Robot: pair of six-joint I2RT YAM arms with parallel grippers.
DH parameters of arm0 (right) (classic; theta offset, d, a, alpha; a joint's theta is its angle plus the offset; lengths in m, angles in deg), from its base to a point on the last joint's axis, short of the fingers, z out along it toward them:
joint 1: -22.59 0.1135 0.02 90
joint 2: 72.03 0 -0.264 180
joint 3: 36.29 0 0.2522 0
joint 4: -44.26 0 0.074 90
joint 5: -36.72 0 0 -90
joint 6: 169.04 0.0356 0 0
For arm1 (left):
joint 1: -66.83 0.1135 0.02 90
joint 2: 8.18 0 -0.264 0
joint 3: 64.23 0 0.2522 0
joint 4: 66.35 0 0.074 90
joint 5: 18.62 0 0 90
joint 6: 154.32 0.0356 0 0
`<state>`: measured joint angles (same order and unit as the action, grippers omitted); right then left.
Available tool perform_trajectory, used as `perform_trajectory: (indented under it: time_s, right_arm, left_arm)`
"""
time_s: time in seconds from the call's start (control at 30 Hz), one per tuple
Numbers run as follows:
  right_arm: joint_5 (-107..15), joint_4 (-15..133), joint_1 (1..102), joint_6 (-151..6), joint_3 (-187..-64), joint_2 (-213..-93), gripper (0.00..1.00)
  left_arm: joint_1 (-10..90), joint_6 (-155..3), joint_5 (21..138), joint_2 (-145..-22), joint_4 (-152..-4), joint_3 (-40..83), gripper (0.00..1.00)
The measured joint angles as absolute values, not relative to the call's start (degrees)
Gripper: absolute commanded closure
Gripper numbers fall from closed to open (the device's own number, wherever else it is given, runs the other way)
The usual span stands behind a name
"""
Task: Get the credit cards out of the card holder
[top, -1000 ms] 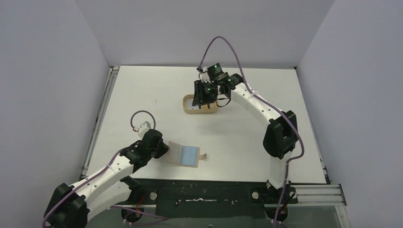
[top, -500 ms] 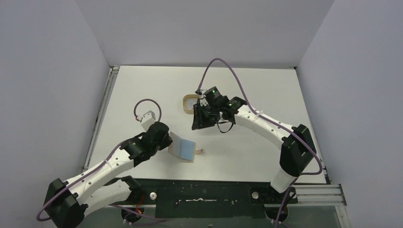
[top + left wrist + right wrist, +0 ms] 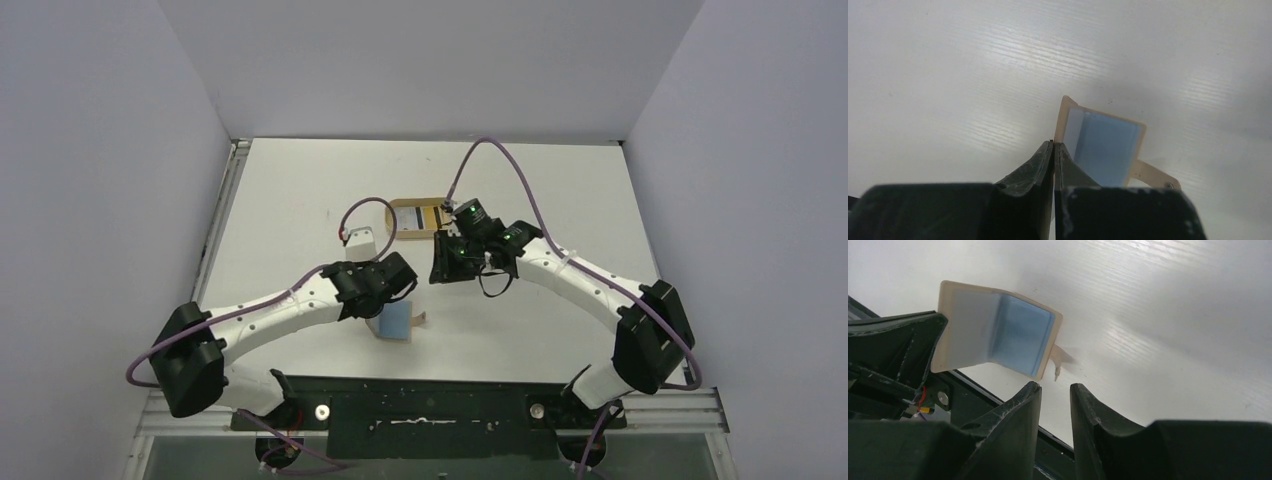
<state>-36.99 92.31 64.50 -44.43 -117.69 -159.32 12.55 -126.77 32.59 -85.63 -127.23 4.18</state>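
Note:
The tan card holder (image 3: 378, 322) stands open on the table near the front edge. Its tab (image 3: 422, 320) points right. A light blue card (image 3: 399, 321) lies in the flat half; it also shows in the left wrist view (image 3: 1104, 150) and the right wrist view (image 3: 1020, 337). My left gripper (image 3: 1054, 145) is shut on the holder's other flap (image 3: 965, 332) and holds it upright. My right gripper (image 3: 1055, 386) is open and empty, a short way right of and behind the holder (image 3: 998, 335). A yellow-striped card (image 3: 433, 216) lies in the oval tray.
The oval tan tray (image 3: 405, 222) sits behind the right gripper (image 3: 438, 268), mid-table. The black mounting rail (image 3: 430, 400) runs along the front edge just below the holder. Grey walls close in the left, right and back.
My left gripper turned and raised the holder's flap higher. My right gripper moved from over the tray toward the holder, uncovering the tray and the card in it.

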Motion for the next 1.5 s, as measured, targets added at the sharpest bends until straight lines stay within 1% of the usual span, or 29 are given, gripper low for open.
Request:
perform_trajectory:
  time_s: [0.2, 0.43, 0.73, 0.9, 1.03, 1.1, 1.17, 1.33, 1.4, 1.5]
  right_arm:
    - [-37.6, 92.4, 60.9, -43.8, -113.7, -158.5, 0.71]
    - [-37.5, 92.2, 56.3, -43.9, -110.6, -156.7, 0.71]
    - [-37.4, 91.5, 51.5, -44.3, -104.4, -153.4, 0.71]
    - [-37.2, 91.5, 49.1, -44.9, -101.4, -151.3, 0.71]
    - [-35.9, 91.1, 47.5, -45.2, -100.1, -149.1, 0.71]
    - [-34.2, 90.1, 47.0, -45.4, -99.7, -147.7, 0.71]
    - [-31.2, 88.3, 46.9, -45.9, -99.7, -146.6, 0.71]
    - [-25.6, 85.5, 49.1, -47.8, -101.3, -145.7, 0.71]
    - [-24.3, 83.8, 50.3, -47.8, -102.2, -145.7, 0.71]
    - [-23.4, 80.7, 52.4, -46.5, -103.2, -146.0, 0.71]
  left_arm:
    - [10.7, -130.1, 30.9, -89.8, -131.0, 6.3, 1.00]
    - [10.1, -130.6, 31.1, -92.0, -131.4, 7.9, 1.00]
    - [5.6, -131.0, 31.0, -105.2, -136.5, 21.3, 1.00]
    - [3.8, -131.8, 31.1, -108.8, -138.0, 23.5, 1.00]
    - [3.5, -133.0, 31.1, -109.2, -138.4, 23.6, 1.00]
    - [3.5, -133.3, 31.1, -108.3, -137.2, 22.5, 1.00]
    - [4.0, -132.8, 31.7, -105.0, -132.9, 17.9, 1.00]
    - [7.8, -130.8, 34.5, -89.5, -120.5, 1.3, 1.00]
    - [9.7, -130.5, 34.7, -85.3, -118.7, -2.1, 1.00]
    - [11.4, -129.9, 35.2, -82.9, -115.6, -5.4, 1.00]
